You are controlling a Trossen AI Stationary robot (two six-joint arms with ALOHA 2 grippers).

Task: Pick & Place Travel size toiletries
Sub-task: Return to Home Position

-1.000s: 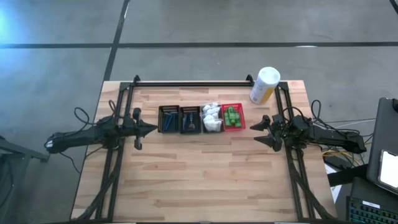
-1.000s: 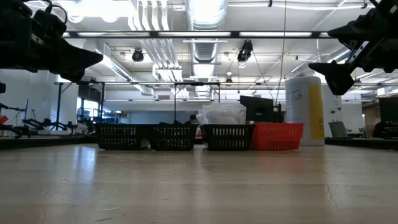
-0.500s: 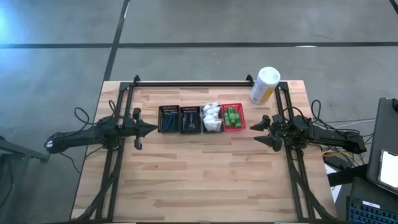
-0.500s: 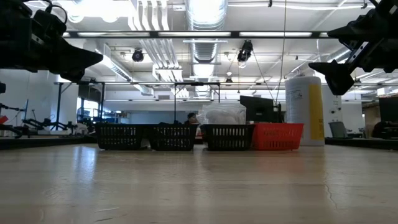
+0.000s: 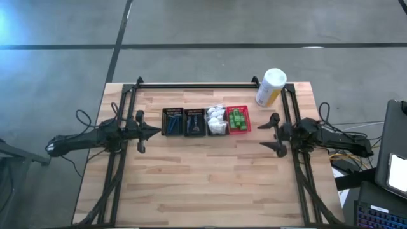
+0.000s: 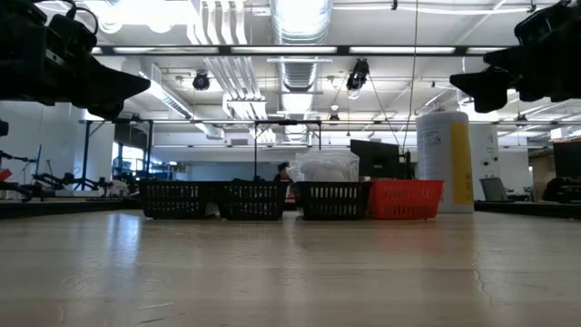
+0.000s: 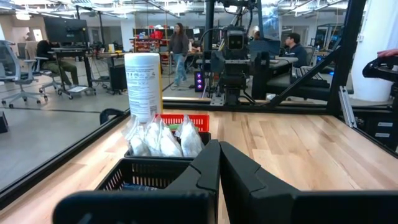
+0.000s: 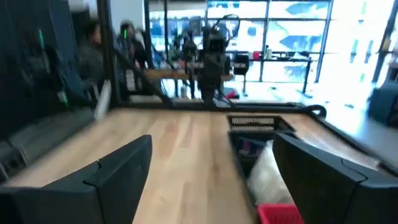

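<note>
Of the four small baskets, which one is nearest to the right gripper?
The red basket, holding green bottles, at the row's end facing the right gripper; the other three baskets are black.

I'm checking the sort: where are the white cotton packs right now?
High view: the white cotton packs fill the third basket from the left in the row, between the red basket and a black basket.

1. We are seeing the table [image 5: 203, 184] showing pale wood in striped planks.
2. We are looking at three black mesh baskets [image 6: 172, 202] and, at the right end of the row, a red mesh basket [image 6: 408, 202].
3. We are finding bright green bottles [image 5: 236, 119] in the red one, white bundles [image 5: 217, 119] beside them, and dark blue tubes [image 5: 194, 125] further left.
4. We are noting a white canister [image 5: 270, 87] with a yellow band, far right.
</note>
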